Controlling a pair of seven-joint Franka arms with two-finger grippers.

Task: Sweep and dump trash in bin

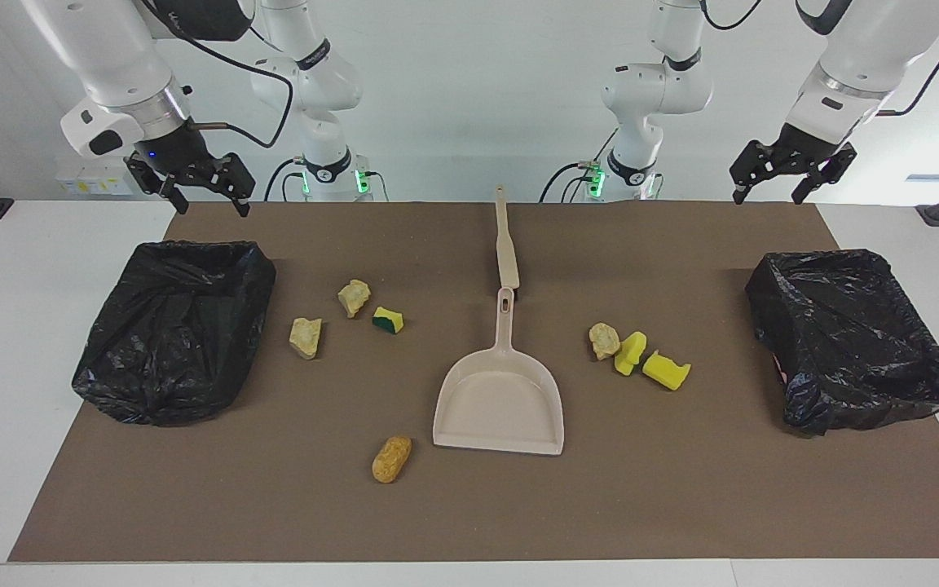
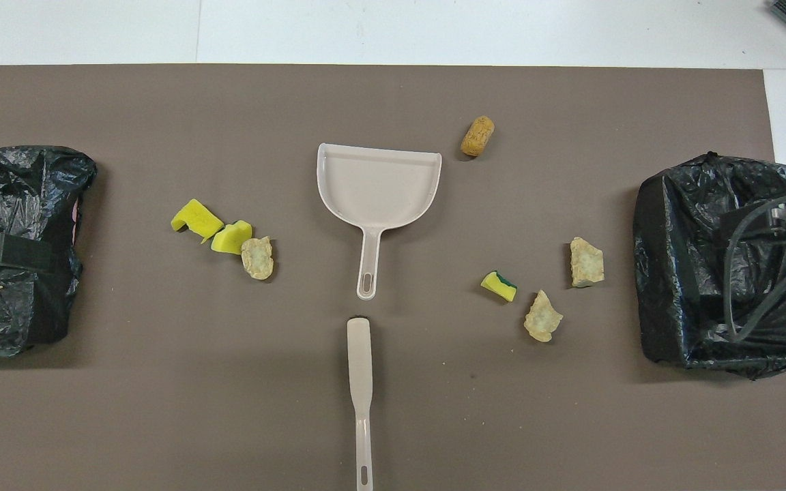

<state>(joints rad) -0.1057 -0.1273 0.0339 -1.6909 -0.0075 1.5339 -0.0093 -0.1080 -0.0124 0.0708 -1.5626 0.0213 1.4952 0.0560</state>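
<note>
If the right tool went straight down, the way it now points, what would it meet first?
Probably the black bin bag at the right arm's end of the table. The right tool hangs open above the bag's middle, front to back; in the overhead view it sits over the bag. Depth is unclear, so it might meet the brown mat instead.

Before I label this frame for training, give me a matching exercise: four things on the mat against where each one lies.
Things:
1. dustpan
2. brush
3. orange-brown chunk
4. yellow-and-green chunk

Places:
A. beside the dustpan's open edge, farthest of the trash from the robots
B. mid-mat, handle toward the robots
C. beside two pale tan chunks, toward the right arm's end
D. in line with the dustpan's handle, nearer to the robots

Pairs: 1-B, 2-D, 3-A, 4-C
</note>
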